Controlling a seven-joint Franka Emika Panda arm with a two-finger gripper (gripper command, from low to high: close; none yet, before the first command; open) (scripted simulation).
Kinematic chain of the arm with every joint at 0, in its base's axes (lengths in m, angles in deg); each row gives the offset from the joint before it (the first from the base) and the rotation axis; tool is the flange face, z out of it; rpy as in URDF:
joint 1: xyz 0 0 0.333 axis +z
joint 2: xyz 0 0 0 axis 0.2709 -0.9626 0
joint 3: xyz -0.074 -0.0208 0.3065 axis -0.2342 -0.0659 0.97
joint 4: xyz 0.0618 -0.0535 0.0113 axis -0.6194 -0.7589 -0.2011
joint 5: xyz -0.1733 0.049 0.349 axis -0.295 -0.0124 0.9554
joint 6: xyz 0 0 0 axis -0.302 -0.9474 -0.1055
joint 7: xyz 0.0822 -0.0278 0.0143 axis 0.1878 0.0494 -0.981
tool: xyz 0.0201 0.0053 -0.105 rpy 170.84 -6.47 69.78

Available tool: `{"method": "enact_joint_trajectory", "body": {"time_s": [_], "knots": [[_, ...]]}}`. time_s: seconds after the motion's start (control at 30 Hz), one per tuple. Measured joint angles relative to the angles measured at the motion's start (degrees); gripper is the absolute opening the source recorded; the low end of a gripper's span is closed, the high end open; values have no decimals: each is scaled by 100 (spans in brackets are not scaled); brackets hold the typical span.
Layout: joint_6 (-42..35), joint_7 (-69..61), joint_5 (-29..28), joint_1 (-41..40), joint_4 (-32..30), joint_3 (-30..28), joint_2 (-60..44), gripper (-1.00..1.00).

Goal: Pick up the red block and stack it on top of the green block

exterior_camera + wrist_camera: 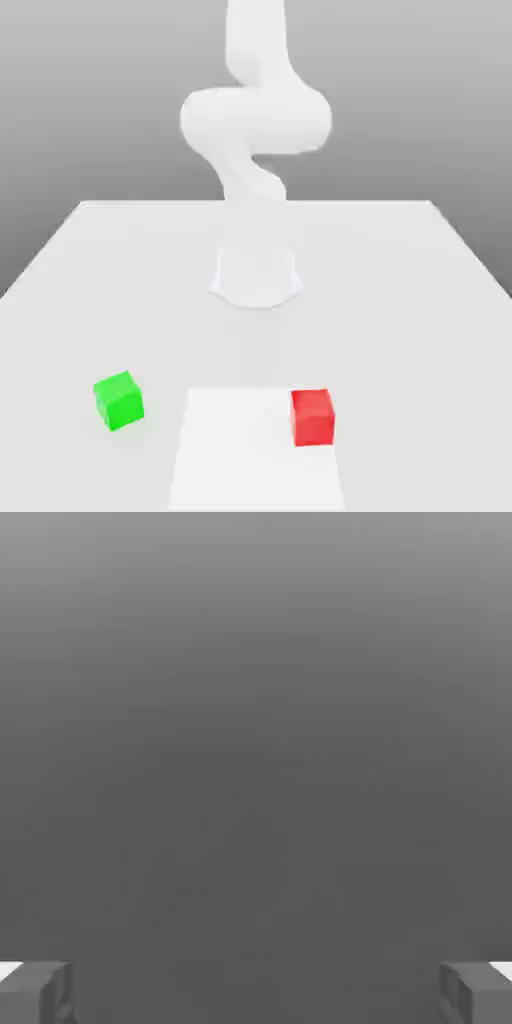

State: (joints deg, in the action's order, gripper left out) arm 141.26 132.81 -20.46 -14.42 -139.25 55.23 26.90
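In the exterior view the white arm (255, 110) is standing in the upper middle of the frame, rising from its round base (256, 277) at the centre of the white table (420, 330). The red block (312, 417) is lying in the lower right part of the frame, on the table, at the right edge of a slightly brighter rectangular patch (240, 450). The green block (119, 400) is sitting in the lower left part, turned a little so that one corner is pointing toward the camera. The two blocks are well apart from each other and both are resting flat on the table.

In the hand view the claw (256, 992) is showing its two fingertips (35, 992) at the lower left and lower right corners of the frame, so the claw is standing wide and is holding nothing. Between the fingertips there is a plain grey surface, and no block is lying between them. Where exactly the claw is hanging above the blocks, I cannot tell.
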Motion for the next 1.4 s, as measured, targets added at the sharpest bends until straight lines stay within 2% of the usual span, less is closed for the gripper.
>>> {"method": "enact_joint_trajectory", "body": {"time_s": [0.23,0.43,0.63,0.87,0.9,1.13,1.33,1.4], "knots": [[877,-85,391,370,-838,-7,-1549,0],[1601,10,486,554,-1530,177,-2801,0],[2345,526,-8,689,-2229,306,-4022,0],[3518,763,-307,795,-2166,164,-5453,0],[3609,771,-312,805,-2152,153,-5560,-100],[3592,789,-335,798,-2155,158,-5537,-100],[2646,690,-201,767,-2316,222,-4431,-100],[2462,674,-230,506,-2338,116,-4207,-100]]}}
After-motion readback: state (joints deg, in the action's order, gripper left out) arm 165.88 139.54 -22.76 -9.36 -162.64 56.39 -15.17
